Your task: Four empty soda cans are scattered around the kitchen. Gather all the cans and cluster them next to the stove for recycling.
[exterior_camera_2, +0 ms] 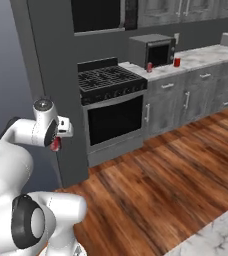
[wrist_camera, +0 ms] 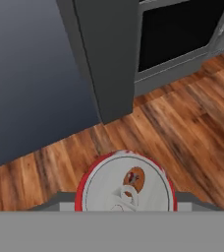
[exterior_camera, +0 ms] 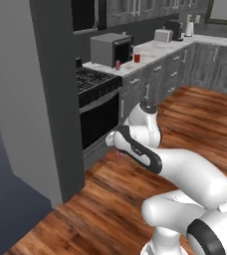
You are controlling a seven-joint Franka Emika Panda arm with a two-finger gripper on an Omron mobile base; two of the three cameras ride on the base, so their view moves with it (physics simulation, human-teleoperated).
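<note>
carrying one soda can in the gripper, high over the wood floor, jaws pinched on its sides. rightward, stove; two more cans on the counter beside it. likely light, thin-walled, slick; grip mid-body, gently.

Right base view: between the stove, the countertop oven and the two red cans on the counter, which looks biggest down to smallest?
1. stove
2. countertop oven
3. The two soda cans look alike; no ranking between them.
</note>
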